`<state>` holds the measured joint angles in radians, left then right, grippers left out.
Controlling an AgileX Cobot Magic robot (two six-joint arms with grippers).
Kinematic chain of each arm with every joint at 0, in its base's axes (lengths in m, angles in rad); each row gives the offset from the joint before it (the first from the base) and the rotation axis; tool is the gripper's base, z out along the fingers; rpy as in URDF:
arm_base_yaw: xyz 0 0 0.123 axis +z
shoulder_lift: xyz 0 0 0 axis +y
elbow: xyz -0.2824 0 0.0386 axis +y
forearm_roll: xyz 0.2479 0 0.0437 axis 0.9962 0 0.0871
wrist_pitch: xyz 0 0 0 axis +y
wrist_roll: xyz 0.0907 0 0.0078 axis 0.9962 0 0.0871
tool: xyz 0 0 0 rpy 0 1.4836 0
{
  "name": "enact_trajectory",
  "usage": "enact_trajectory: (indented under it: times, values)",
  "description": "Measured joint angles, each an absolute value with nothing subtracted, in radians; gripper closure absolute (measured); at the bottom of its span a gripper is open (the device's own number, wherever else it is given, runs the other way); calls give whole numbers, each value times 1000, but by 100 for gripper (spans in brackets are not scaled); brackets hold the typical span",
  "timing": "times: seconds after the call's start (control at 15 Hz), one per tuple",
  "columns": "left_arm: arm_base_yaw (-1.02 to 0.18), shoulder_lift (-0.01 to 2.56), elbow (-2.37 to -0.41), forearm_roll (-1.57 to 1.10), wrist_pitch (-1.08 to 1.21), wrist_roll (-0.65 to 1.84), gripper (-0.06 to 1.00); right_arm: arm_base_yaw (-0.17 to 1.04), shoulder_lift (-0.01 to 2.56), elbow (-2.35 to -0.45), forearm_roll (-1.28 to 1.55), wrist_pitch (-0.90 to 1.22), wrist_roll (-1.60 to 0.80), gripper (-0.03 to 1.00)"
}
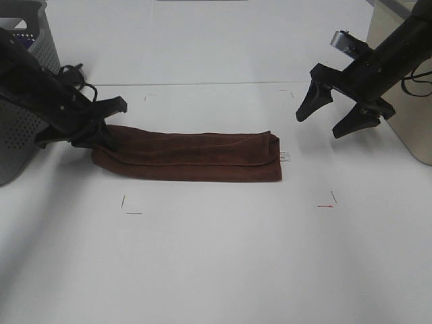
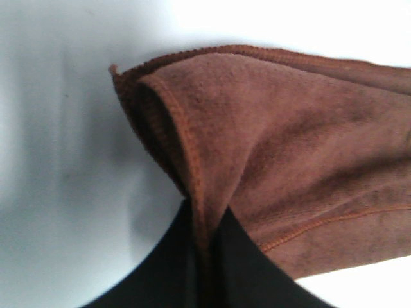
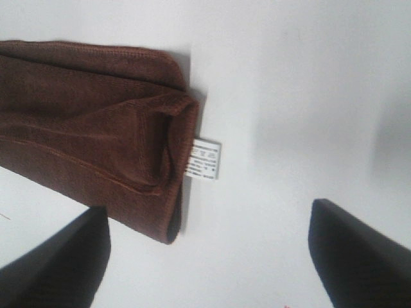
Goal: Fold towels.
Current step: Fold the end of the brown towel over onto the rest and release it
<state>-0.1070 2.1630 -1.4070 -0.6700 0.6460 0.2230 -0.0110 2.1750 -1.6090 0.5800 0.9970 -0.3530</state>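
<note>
Work surface: a white table [image 1: 216,270], matte and evenly lit from above, with soft, diffuse shadows and a faint seam line [image 1: 202,84] running across it toward the far side. Thin corner marks are drawn on the surface: dark ones at the near left [image 1: 127,205] and far left [image 1: 150,96], and a red one at the near right [image 1: 325,205]. A grey perforated basket [image 1: 13,152] stands at the left edge of the high view, and a beige box-like unit [image 1: 413,131] at the right edge.
</note>
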Motion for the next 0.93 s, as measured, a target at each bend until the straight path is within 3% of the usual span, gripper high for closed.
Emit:
enact_trajectory:
  times: [0.4, 0.8, 0.93]
  values:
    - [-190, 2051, -1407, -743, 712, 142, 92, -11, 2175, -1609, 578, 1015, -353, 17]
    - [-431, 2062, -1409, -882, 424, 141, 92, -11, 2175, -1609, 577, 1022, -352, 17]
    - [-478, 2154, -1489, -937, 405, 138, 92, -11, 2175, -1609, 577, 1022, -352, 17]
